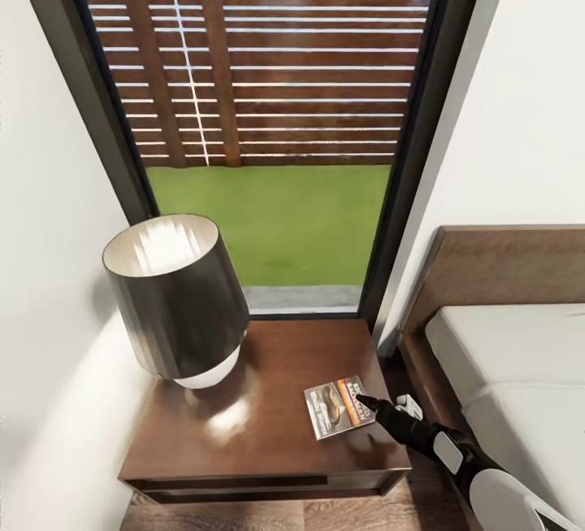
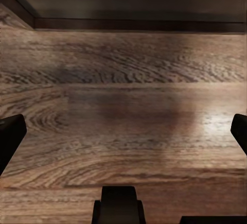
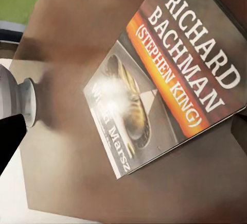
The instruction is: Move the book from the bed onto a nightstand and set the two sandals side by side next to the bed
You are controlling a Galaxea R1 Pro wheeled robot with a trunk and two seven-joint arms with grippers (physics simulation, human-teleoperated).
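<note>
The book (image 1: 339, 406) lies flat on the nightstand (image 1: 244, 433), near its front right corner, cover up with white lettering on an orange band (image 3: 170, 74). My right gripper (image 1: 386, 403) hovers at the book's right edge, open, one black fingertip over the cover and the other off to the side. One of its fingers (image 3: 10, 136) shows black in the right wrist view, apart from the book. The bed (image 1: 520, 368) stands to the right of the nightstand. My left gripper (image 2: 123, 136) is open over bare wood floor. The sandals are out of view.
A table lamp (image 1: 175, 303) with a dark shade fills the nightstand's left half. Behind stands a tall black-framed window (image 1: 276, 149) between white walls. The bed's wooden headboard (image 1: 504, 263) rises at the right. The nightstand's dark lower frame runs above the floor.
</note>
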